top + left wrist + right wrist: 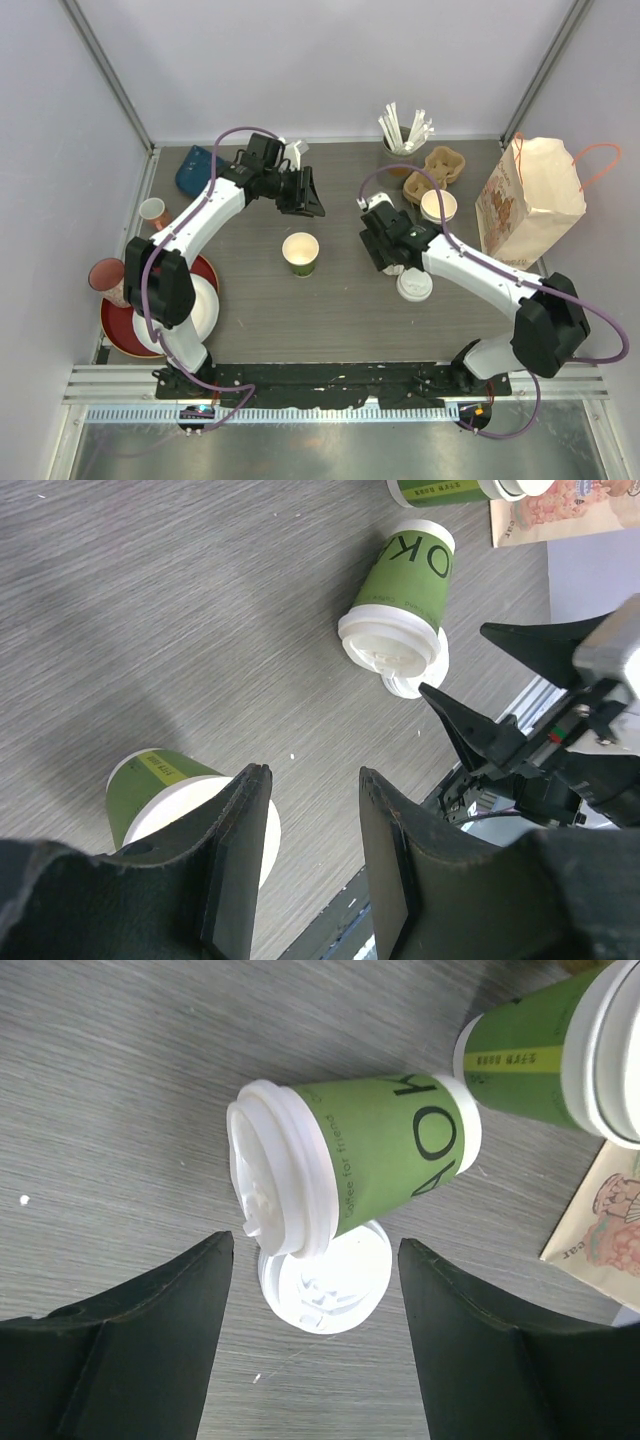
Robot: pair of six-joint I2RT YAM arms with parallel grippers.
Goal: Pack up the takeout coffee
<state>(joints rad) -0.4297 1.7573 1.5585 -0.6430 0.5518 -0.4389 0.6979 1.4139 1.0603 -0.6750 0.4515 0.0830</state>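
Tipped cup (360, 1165) on its side between the spread fingers of my right claw (315, 1242), paper bag (530, 200) at 3 o'clock of the table.

Biggest risk, I judge: the round cup rolls toward 12 as I close, or my squeeze dents the wall and pops its lid. Smaller risk: its lidded end lies over the loose lid (325, 1285), which could drag along with it. My left claw (315, 772), also spread and holding nothing, hangs near the open cup (180, 800) at its 12 o'clock and could knock it over. I count one paper bag, one pulp carrier (442, 165) as far as I can tell, and three green cups: tipped, open, and the upright lidded cup (545, 1055). There is one loose lid.
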